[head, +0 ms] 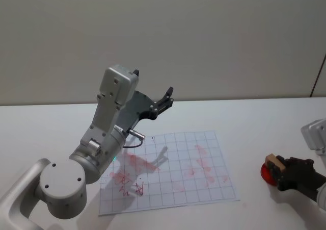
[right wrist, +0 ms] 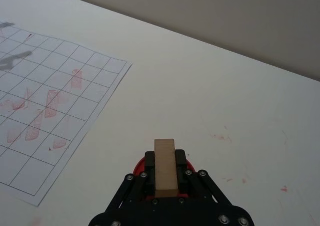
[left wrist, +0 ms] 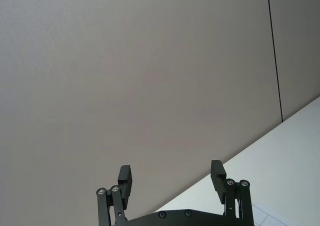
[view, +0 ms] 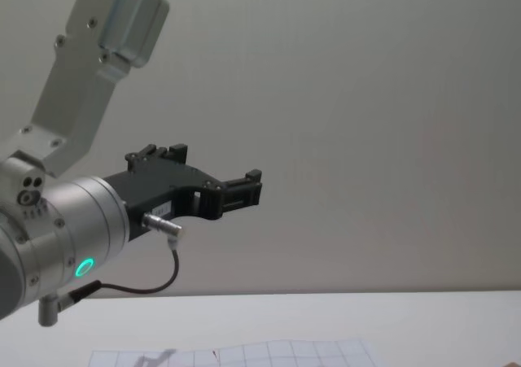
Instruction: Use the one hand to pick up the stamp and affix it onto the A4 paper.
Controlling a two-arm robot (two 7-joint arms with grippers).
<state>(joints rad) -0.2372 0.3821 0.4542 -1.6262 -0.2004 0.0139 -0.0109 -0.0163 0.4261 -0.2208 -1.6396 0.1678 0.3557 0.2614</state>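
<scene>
I count one stamp (right wrist: pixel 164 168) — a plain tan wooden block — clamped in my right gripper (right wrist: pixel 165 158) over a red pad (head: pixel 266 173), right of the one gridded paper (head: pixel 173 175). My left gripper (left wrist: pixel 170 172) hangs raised — fingers wide apart.

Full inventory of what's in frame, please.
A4 paper: 1, white with grey grid and pink-red marks, lying flat before the robot.
stamp: 1, tan, gripped right of the paper.
red pad: 1, red, directly below the stamp.
table: 1, white, under everything.
wall: 1, beige, behind the table.
left hand: 1, black, open, raised above the paper's left side.
right hand: 1, black, shut on the stamp, low at the right.
</scene>
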